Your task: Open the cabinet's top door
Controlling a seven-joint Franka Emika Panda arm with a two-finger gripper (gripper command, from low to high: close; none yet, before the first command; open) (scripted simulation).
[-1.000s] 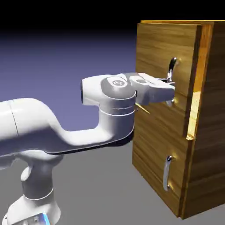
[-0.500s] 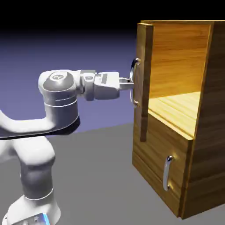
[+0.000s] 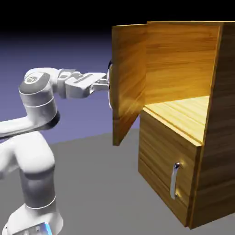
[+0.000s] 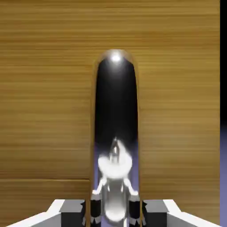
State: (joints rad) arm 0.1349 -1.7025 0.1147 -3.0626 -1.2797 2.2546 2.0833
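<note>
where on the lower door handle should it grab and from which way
Grip the lower door's handle around the middle of its bar, coming straight at the door face with the jaws either side of the bar. It is a slim upright silver bar that bows out from the wood, fixed at top and bottom, so the middle seems to stand out farthest.

Wood-grain top door (image 3: 130,78), mirror-glossy metal handle (image 4: 115,133)

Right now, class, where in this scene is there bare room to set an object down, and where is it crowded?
Free: the lit wooden shelf inside the tall brown wood-grain cabinet, behind the swung-out top door; also the grey table between the white arm and the cabinet. Crowded: at the door's silver bar handle, where the fingers clamp it.
</note>
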